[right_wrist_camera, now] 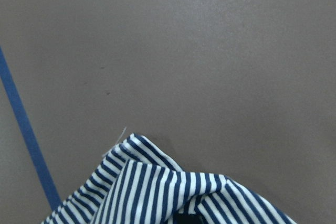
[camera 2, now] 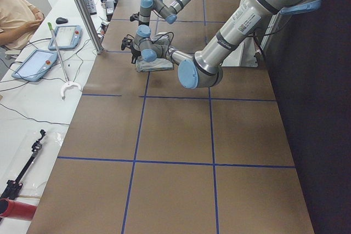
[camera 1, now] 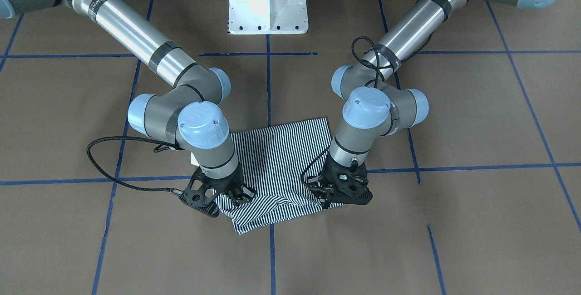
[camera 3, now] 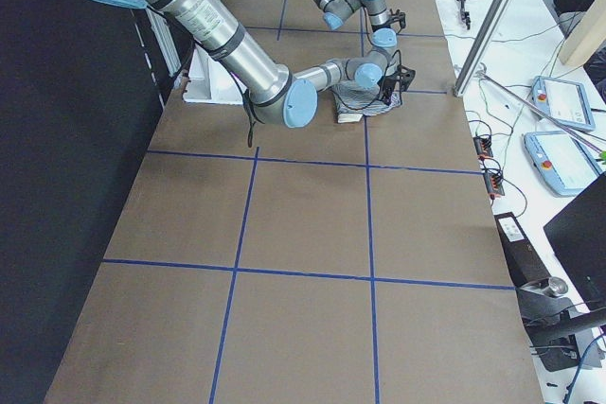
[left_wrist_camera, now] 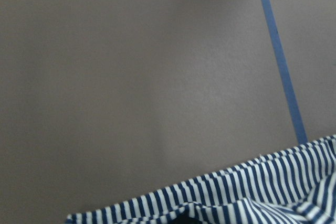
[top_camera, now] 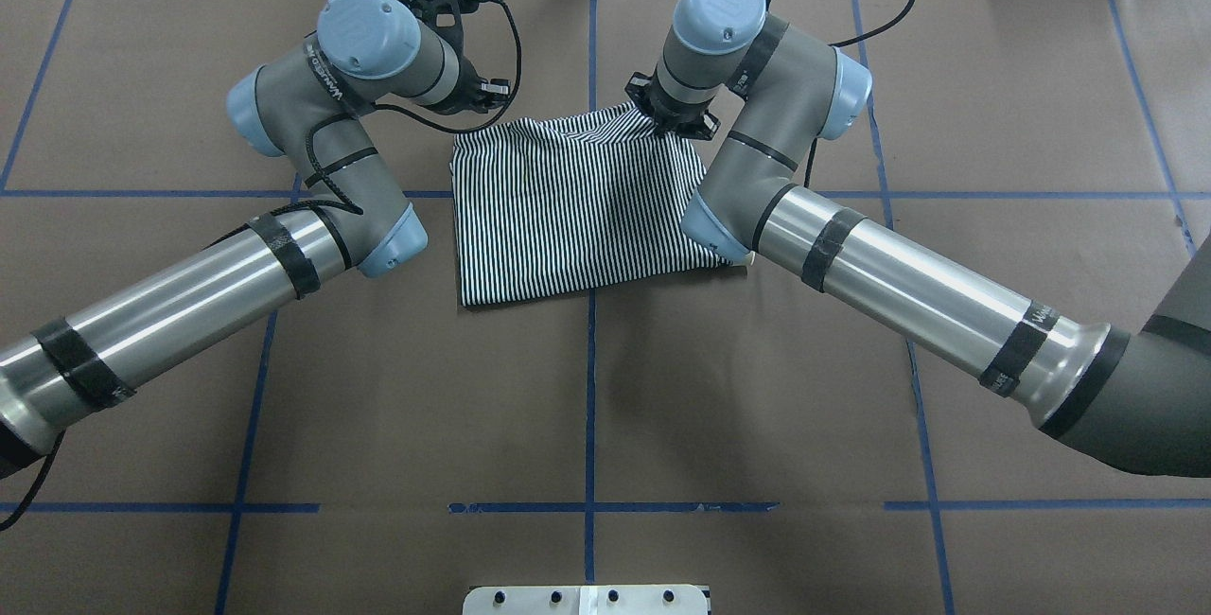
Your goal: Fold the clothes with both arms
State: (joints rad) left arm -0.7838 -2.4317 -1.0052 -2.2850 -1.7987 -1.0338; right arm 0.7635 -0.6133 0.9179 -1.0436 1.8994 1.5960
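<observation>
Navy-and-white cloth is what you are handling: the shirt (camera 1: 281, 159) lies folded into a rough rectangle on the brown table (camera 1: 454, 240), spread between the two sets of jaws and back from them toward the robot. The left gripper (camera 1: 327, 195) and right gripper (camera 1: 239, 194) each sit at its outer edge, and the jaws look pinched narrow on a bunch of fabric. Your wrist views show stripes wrapped close around a dark fingertip. Expect it to be light, limp and stretchy, sagging between the jaws. Hold near the outer corners and move both together and level, or the layers beneath may slide apart.
</observation>
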